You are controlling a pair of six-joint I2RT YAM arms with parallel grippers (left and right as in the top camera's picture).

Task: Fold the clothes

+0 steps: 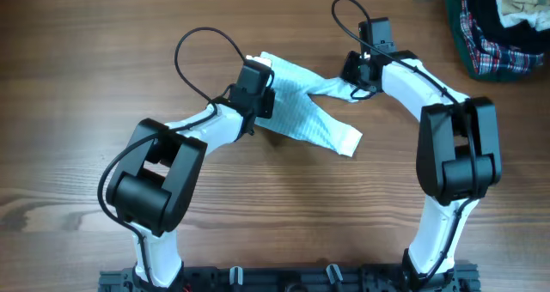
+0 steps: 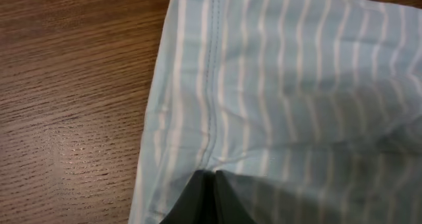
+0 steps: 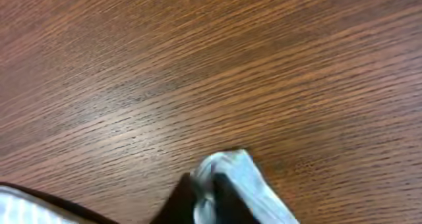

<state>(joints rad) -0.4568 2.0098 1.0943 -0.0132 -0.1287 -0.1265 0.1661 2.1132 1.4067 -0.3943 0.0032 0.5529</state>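
The clothes (image 1: 309,112), a small pale blue-and-white striped garment, lie stretched across the middle of the wooden table between my two grippers. My left gripper (image 1: 258,77) is shut on its left corner; in the left wrist view the black fingertips (image 2: 198,194) pinch the striped cloth (image 2: 283,85) beside a seam. My right gripper (image 1: 357,76) is shut on the garment's right corner; in the right wrist view a bunched fold of cloth (image 3: 231,168) sticks out between the dark fingers (image 3: 227,197). A loose white-edged end (image 1: 348,142) hangs toward the front.
A heap of plaid, dark and cream clothing (image 1: 498,21) sits at the back right corner. Black cables loop above each wrist (image 1: 206,43). Bare wood table (image 1: 77,94) spreads to the left and front.
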